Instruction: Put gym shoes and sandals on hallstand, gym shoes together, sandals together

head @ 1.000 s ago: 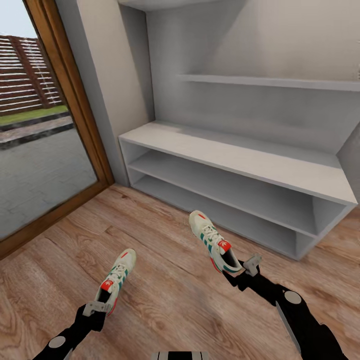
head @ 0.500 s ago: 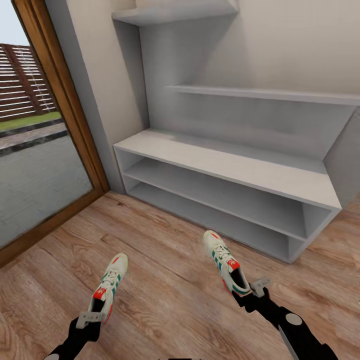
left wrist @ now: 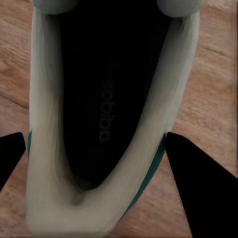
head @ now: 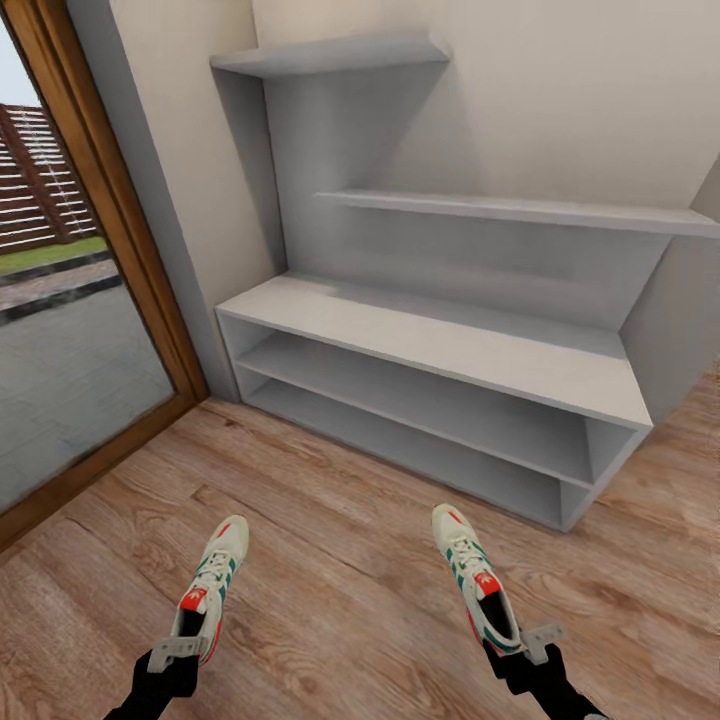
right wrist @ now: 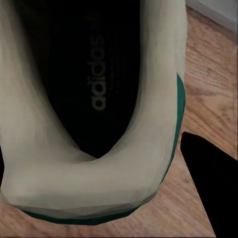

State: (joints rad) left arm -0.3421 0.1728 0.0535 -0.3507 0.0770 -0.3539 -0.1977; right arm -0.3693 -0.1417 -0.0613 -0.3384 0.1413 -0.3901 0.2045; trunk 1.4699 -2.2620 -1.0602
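Two white gym shoes with green stripes are held over the wood-plank corridor floor, toes pointing toward the hallstand. My left gripper is shut on the heel of the left gym shoe. My right gripper is shut on the heel of the right gym shoe. In the left wrist view the shoe's dark inside sits between black fingers. The right wrist view shows the other shoe's heel beside a finger. The two sandals are out of view.
The hallstand has two open lower shelf levels and stepped white wall shelves above. A wood-framed glass door stands at the left. Bare floor lies between the shoes and the rack.
The whole view has shifted: the hallstand now sits lower with more of its upper shelves showing. Both shoes stay gripped and appear lower in the picture.
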